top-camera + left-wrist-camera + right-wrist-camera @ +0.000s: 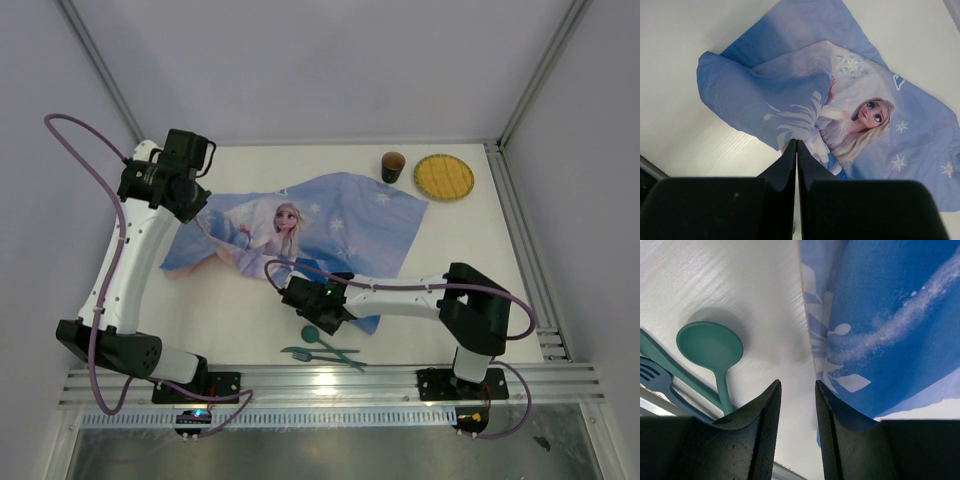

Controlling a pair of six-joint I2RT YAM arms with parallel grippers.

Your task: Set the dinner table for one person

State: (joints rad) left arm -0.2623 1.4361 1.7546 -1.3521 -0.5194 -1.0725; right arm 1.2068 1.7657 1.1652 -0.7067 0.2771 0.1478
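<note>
Top external: cloth (340,215), cup (393,166), plate (444,177), one each (three utensils (322,346)).

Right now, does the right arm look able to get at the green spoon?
Probably yes. The right arm has its jaws low beside the spoon, with only bare table between; the blue cloth lies on the other side.

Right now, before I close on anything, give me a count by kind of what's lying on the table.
Blue printed cloth: 1
Dark cup: 1
Yellow round mat: 1
Teal spoon: 1
Dark fork: 1
Third teal utensil, likely a knife: 1
Total: 6
</note>
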